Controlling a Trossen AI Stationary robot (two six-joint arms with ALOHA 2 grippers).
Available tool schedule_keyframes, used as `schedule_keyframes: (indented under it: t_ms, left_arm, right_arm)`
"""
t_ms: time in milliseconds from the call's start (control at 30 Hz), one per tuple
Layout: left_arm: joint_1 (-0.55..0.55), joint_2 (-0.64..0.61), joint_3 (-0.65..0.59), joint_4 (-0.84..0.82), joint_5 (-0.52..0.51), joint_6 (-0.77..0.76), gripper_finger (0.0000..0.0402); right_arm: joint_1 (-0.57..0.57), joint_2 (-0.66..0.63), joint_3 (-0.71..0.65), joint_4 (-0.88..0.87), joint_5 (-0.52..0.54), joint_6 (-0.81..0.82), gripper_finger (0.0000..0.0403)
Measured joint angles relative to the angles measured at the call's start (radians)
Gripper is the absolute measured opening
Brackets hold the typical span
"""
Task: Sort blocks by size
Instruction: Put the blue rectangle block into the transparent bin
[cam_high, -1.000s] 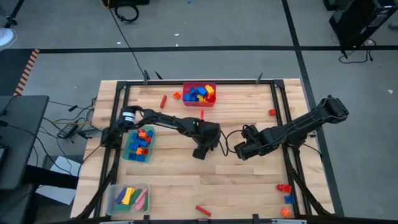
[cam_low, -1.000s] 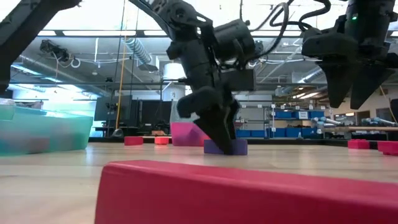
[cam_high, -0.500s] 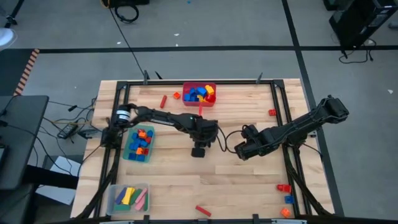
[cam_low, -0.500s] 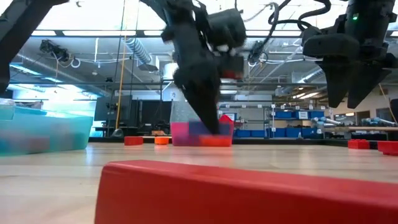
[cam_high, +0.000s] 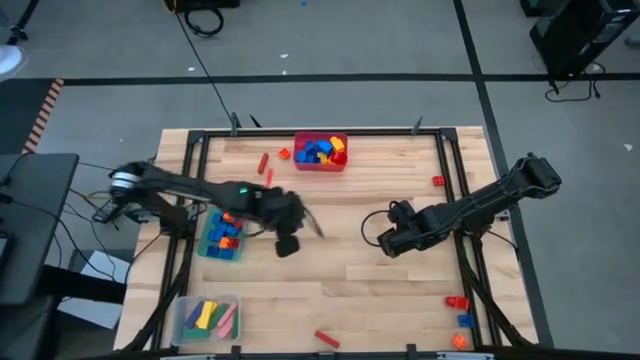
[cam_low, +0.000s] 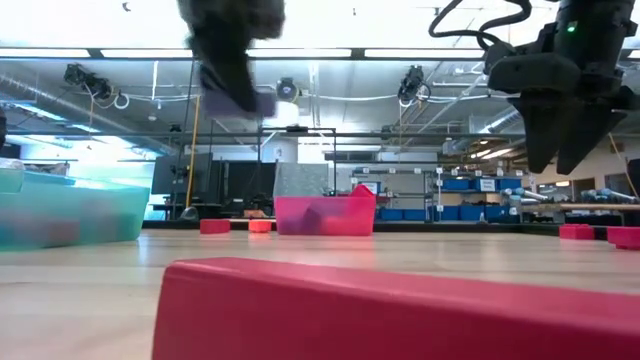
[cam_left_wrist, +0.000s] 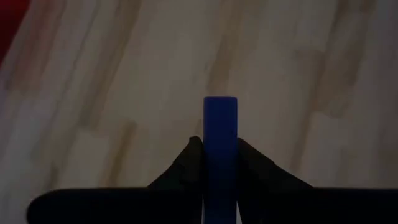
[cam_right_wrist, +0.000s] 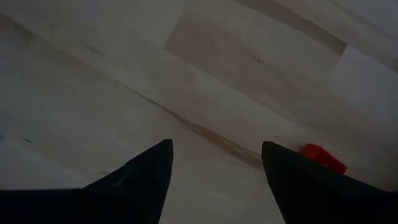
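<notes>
One blue block (cam_left_wrist: 220, 149) is pinched between the closed fingers of the left hand (cam_high: 288, 243), lifted above the counter (cam_high: 400, 290) at centre-left of the high view. I judge this the carry step; next it needs lowering over the clear bin (cam_high: 222, 232) just beside, then releasing. The right hand (cam_high: 385, 240) hangs open at centre-right.

- A light wooden table (cam_high: 380, 300) with a black metal frame (cam_high: 447, 165) along its edges.
- A red bin (cam_high: 321, 163) at the table's far edge, in the middle.
- A teal bin (cam_high: 207, 243) near the left edge.
- A clear bin (cam_high: 184, 318) at the near left corner.
- Grey floor (cam_high: 350, 40) crossed by dark tape lines (cam_high: 470, 50).
- Black cables (cam_high: 205, 18) on the floor.
</notes>
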Motion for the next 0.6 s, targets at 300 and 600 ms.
schedule_keyframes:
  t_ms: [300, 600]
  left_arm:
    - [-0.325, -0.226, -0.096, -0.212, -0.157, -0.554, 0.0056]
    - [-0.733, -0.187, -0.098, -0.283, -0.211, -1.031, 0.0056]
  right_arm:
    - [0.000, 0.000, 0.000, 0.052, -0.003, -0.017, 0.0259]
    - [0.000, 0.000, 0.000, 0.126, -0.011, 0.028, 0.0260]
